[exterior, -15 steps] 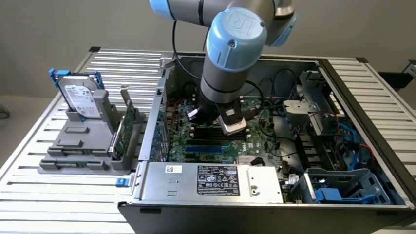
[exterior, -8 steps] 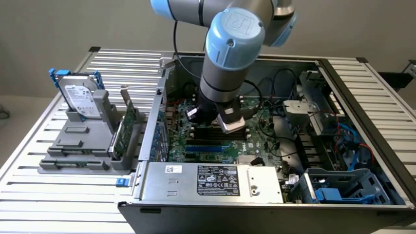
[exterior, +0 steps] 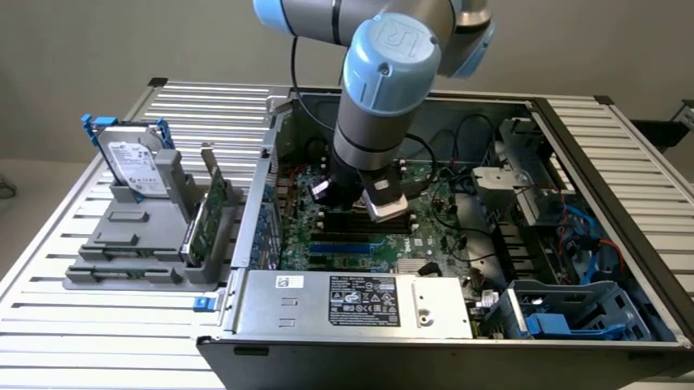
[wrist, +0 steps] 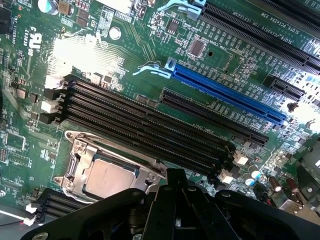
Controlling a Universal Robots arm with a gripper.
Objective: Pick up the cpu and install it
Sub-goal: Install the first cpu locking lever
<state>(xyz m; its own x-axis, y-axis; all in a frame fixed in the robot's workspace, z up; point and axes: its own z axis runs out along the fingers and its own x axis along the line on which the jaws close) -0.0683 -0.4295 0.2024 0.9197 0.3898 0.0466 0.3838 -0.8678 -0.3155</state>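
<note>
The cpu (wrist: 106, 178), a flat dull-silver square, lies inside the metal-framed socket (wrist: 75, 155) on the green motherboard (wrist: 150, 55). My gripper (wrist: 176, 175) hangs just beside the socket with its black fingers pressed together and nothing between them. In the exterior view the arm reaches down into the open computer case, and the gripper (exterior: 382, 213) is low over the board's middle, hiding the socket.
Black memory slots (wrist: 145, 130) and a blue expansion slot (wrist: 225, 95) run past the socket. A silver hard drive (exterior: 139, 166) stands upright in a grey holder (exterior: 130, 244) at the exterior view's left. The power supply (exterior: 358, 302) and case walls (exterior: 607, 187) hem in the board.
</note>
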